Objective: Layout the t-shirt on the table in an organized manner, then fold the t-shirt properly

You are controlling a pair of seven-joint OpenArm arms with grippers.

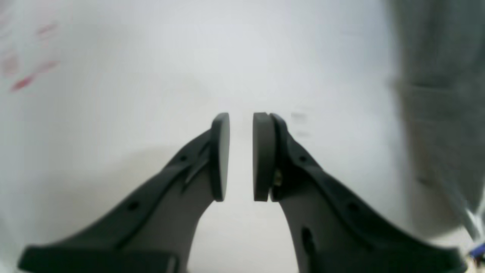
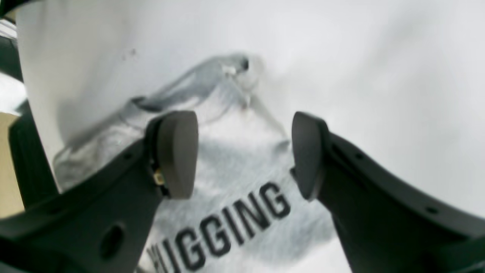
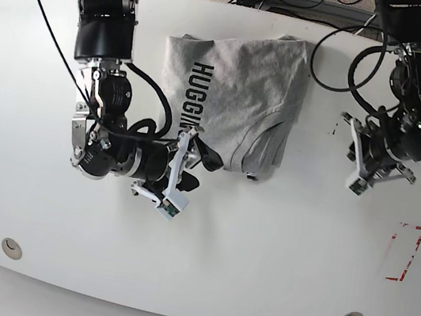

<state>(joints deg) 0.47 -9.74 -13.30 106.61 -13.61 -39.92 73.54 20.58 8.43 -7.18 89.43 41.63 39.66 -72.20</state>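
From the left wrist view we see the left gripper [image 1: 241, 157] with its two flat pads facing each other across a narrow gap, nothing between them, hanging over bare white table [image 1: 151, 94]. Off to the right edge we catch a blurred strip of the grey t-shirt [image 1: 439, 94], well apart from the pads, and faint red marks [image 1: 30, 76] at the upper left.

Over to the right wrist view: the right gripper [image 2: 244, 153] is spread wide, released, and through the gap we look down at a slant on the t-shirt [image 2: 242, 163], its dark lettering [image 2: 227, 227] reading "GGING" just below the pads. We cannot tell whether the pads touch the cloth.

From the base view we find the t-shirt [image 3: 237, 90] lying rumpled at the far middle of the table [image 3: 260, 246], lettering running along its left side. The right gripper [image 3: 191, 151] sits at the shirt's near-left edge; the left gripper [image 3: 358, 161] is to the shirt's right, apart from it. The red tape rectangle [image 3: 404, 251] lies near the table's right end.
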